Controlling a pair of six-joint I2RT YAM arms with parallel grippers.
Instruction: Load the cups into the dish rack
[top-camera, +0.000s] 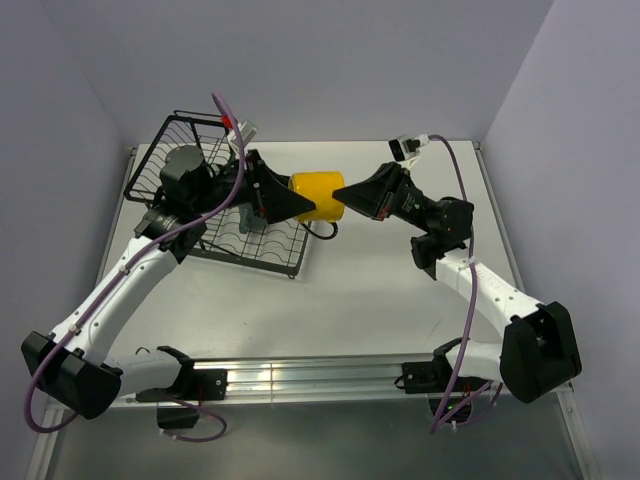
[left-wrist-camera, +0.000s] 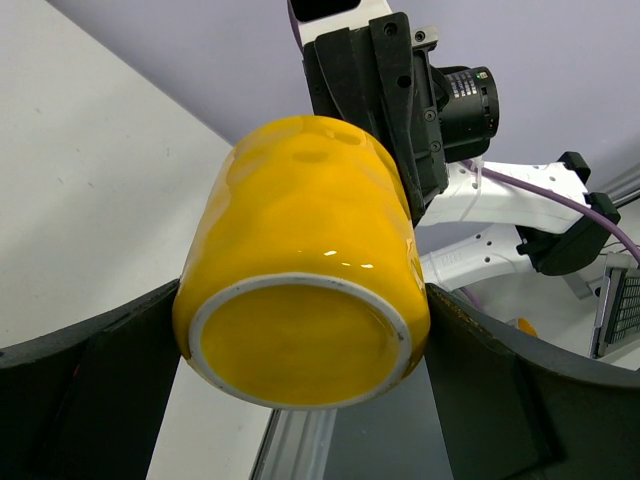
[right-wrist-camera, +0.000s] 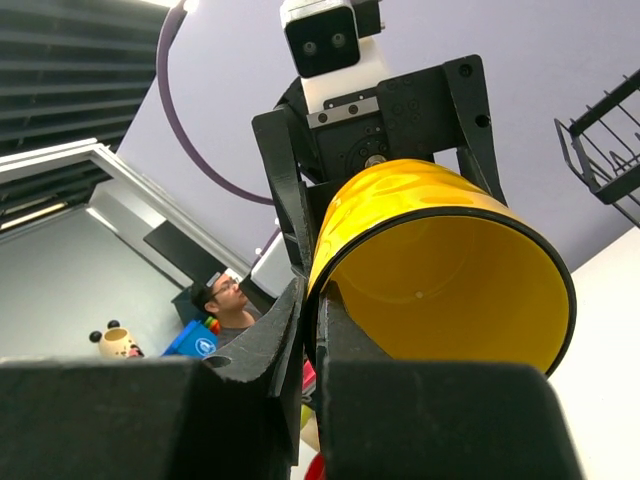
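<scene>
- The two arm bases are bolted at the near edge of the worktop (top-camera: 380, 300): the left arm (top-camera: 110, 290) is stretched toward the far left, and the right arm (top-camera: 490, 290) is bent back toward the middle.
- The yellow mug (top-camera: 317, 193) is held in the air on its side over the far middle of the worktop, between the two end effectors and just beside the right edge of the dish rack.
- The right end effector (top-camera: 350, 197) is pressed together on the mug's rim. In the right wrist view one finger (right-wrist-camera: 275, 340) is seen outside the wall and the other inside it, with the open mouth (right-wrist-camera: 450, 290) turned toward that camera.
- The left end effector (top-camera: 295, 200) is spread wide around the mug's bottom end. In the left wrist view the pale-ringed base (left-wrist-camera: 300, 350) faces the camera, and a dark finger (left-wrist-camera: 90, 390) is seen at each side of it. Whether those fingers touch the glaze cannot be told.
- The dish rack (top-camera: 175, 150), of black wire, is set at the far left corner of the worktop. Its taller basket section is at the far left and its flat tray of curved slots (top-camera: 270, 245) is nearer the middle, partly hidden by the left arm.
- What lies in the rack behind the arm cannot be made out.
- Plain pale walls (top-camera: 330, 70) are seen beyond the far edge.
</scene>
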